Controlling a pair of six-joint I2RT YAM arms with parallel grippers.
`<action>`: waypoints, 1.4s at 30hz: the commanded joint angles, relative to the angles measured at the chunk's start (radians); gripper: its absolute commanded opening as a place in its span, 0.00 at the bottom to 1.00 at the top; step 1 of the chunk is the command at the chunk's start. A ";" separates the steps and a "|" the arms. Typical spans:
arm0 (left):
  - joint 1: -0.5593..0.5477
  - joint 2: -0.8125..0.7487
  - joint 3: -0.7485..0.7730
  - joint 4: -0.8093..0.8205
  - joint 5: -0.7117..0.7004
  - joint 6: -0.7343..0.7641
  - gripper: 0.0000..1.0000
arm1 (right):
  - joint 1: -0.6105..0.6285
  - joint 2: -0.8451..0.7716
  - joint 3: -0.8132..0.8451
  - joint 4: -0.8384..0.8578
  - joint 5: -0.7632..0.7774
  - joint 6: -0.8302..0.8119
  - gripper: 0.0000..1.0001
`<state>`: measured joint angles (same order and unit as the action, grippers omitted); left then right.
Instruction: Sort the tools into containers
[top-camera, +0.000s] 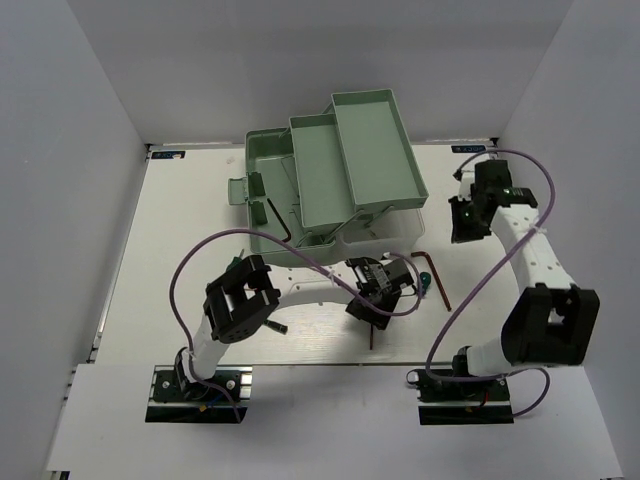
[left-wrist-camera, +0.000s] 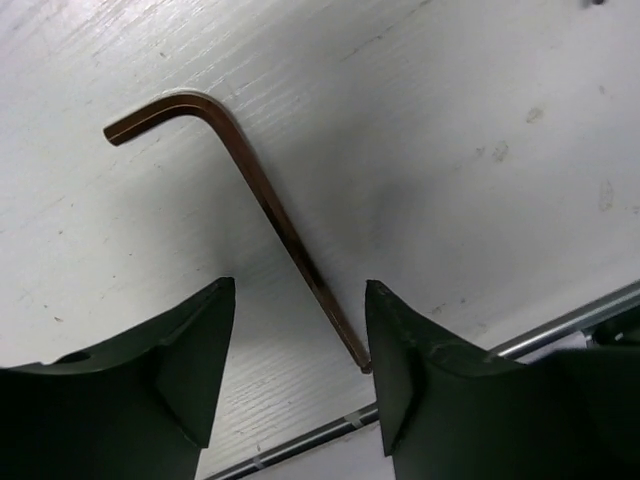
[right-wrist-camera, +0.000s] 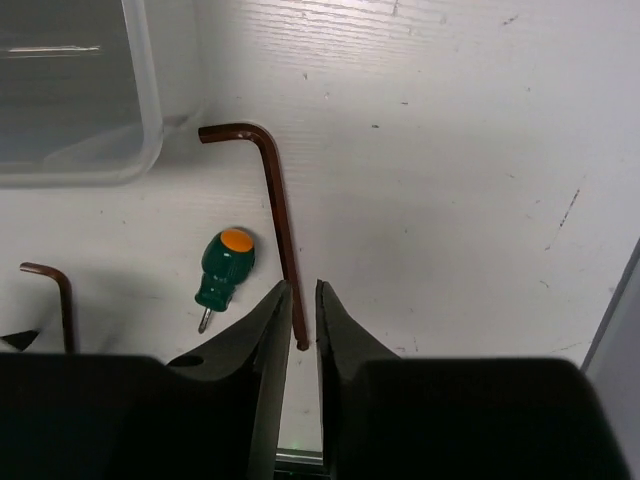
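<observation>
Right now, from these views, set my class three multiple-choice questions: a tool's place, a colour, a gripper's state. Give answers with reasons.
1. The green screwdriver: A stands upright on its tip; B lies on the table beside a hex key; C lies across a hex key.
2. Its end cap is: A orange; B blue; C white.
3. The left gripper is: A open over a second hex key; B shut on the screwdriver; C shut on nothing.
Answers: B, the right wrist view shows it flat and apart from the key; A, the disc is plainly orange; A, its fingers stand wide apart.
</observation>
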<state>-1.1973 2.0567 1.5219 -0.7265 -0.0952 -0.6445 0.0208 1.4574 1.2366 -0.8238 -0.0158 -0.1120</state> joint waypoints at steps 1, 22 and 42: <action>-0.021 0.046 0.049 -0.053 -0.057 -0.043 0.62 | -0.053 -0.104 -0.037 0.048 -0.068 0.009 0.22; -0.058 0.266 -0.037 -0.111 -0.120 -0.092 0.13 | -0.180 -0.120 -0.256 0.078 -0.236 -0.005 0.40; 0.013 -0.271 0.024 -0.232 -0.234 -0.086 0.00 | -0.078 0.050 -0.384 0.331 -0.153 -0.144 0.51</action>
<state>-1.2205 1.9785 1.5303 -0.8871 -0.2554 -0.6994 -0.0788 1.4986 0.8383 -0.5766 -0.2161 -0.2276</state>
